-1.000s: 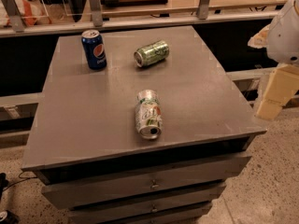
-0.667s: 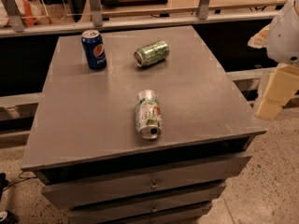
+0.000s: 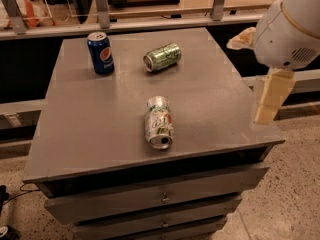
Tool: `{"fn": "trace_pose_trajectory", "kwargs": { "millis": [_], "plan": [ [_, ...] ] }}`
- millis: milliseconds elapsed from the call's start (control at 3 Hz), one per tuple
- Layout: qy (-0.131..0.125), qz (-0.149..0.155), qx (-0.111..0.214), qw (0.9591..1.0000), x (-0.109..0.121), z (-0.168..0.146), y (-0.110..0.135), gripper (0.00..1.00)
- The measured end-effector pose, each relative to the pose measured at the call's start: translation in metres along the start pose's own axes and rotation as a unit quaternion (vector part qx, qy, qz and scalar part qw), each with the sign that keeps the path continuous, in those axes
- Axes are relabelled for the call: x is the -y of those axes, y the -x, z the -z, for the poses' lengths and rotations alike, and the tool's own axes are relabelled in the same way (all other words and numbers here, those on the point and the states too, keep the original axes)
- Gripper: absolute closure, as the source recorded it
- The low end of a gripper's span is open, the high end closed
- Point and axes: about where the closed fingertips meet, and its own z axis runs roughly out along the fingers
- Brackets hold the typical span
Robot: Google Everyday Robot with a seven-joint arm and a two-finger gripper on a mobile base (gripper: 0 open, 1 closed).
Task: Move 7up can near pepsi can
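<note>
The 7up can [image 3: 158, 122], pale silver-white with green lettering, lies on its side near the middle front of the grey table top [image 3: 80, 134], its open end toward me. The pepsi can [image 3: 100, 53], dark blue with a silver top, stands upright at the back left, well apart from the 7up can. My gripper [image 3: 271, 98] hangs at the table's right edge below the white arm housing [image 3: 292, 29], to the right of the 7up can and touching no can.
A shiny green can [image 3: 161, 57] lies on its side at the back middle, right of the pepsi can. The table is a drawer cabinet with drawers [image 3: 162, 198] below. A rail with posts [image 3: 100, 6] runs behind it. Speckled floor [image 3: 290, 194] lies to the right.
My arm and gripper have moved left, toward the table's right edge. The three cans have not moved.
</note>
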Motion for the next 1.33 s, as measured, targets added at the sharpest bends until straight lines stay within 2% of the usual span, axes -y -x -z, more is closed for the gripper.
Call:
{"fn": "trace_pose_trajectory", "kwargs": {
  "millis": [333, 667, 1000, 1333],
  "plan": [
    [0.024, 0.106, 0.011, 0.994, 0.003, -0.024, 0.02, 0.0],
    [0.032, 0.181, 0.01, 0.983, 0.011, -0.048, 0.04, 0.0],
    [0.031, 0.186, 0.01, 0.982, 0.011, -0.048, 0.04, 0.0],
    [0.02, 0.223, 0.018, 0.9744, 0.006, -0.052, 0.044, 0.0]
  ]
}}
